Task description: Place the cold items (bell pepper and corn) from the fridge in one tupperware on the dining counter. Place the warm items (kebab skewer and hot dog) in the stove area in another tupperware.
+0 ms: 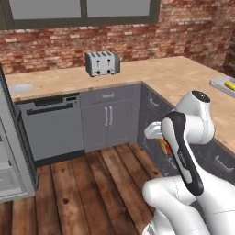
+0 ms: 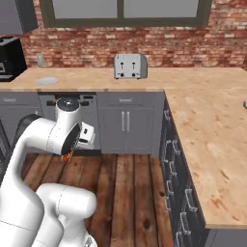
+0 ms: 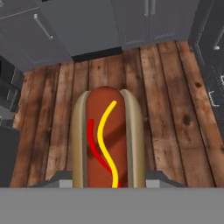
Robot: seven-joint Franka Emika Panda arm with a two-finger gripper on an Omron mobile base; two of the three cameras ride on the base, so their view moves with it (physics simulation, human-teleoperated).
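Hot dog gripped lengthwise between the gripper's part-closed fingers, above the wooden floor.
At the far right of the dining counter a pale tray holds the yellow corn; a toaster stands well apart against the brick wall.

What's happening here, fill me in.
The robot arm is carrying the hot dog, with its fingers closed on either side of the bun, out over the wooden floor in the middle of the kitchen. A pale tray with the corn in it sits on the beige counter to the right. A toaster stands by the brick wall.
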